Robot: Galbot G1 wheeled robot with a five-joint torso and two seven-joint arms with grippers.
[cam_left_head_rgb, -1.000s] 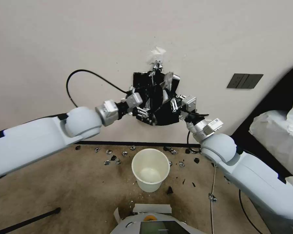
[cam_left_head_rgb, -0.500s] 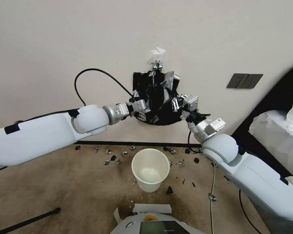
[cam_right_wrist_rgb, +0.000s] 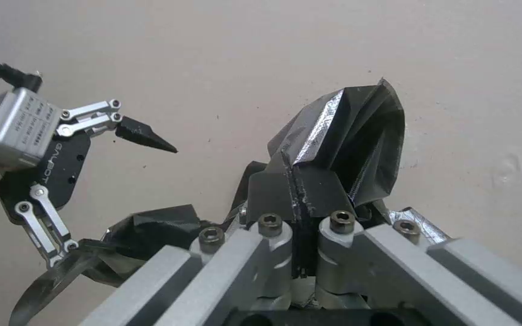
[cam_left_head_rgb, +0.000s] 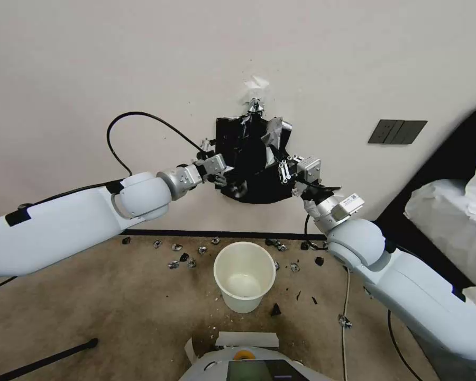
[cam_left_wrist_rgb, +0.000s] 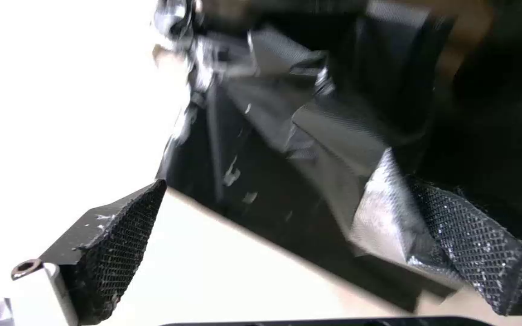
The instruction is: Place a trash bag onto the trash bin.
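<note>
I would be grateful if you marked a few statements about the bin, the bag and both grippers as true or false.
1. The trash bin stands upright on the floor with nothing lining it. True.
2. The right gripper is shut on a fold of the trash bag. True.
3. The left gripper is clamped shut on the bag. False: its pads stand wide apart, the bag's edge between them.
4. The bag already hangs over the bin's rim. False: it is up at the wall, above the bin.
5. Small black and silver scraps lie on the floor near the bin. True.
</note>
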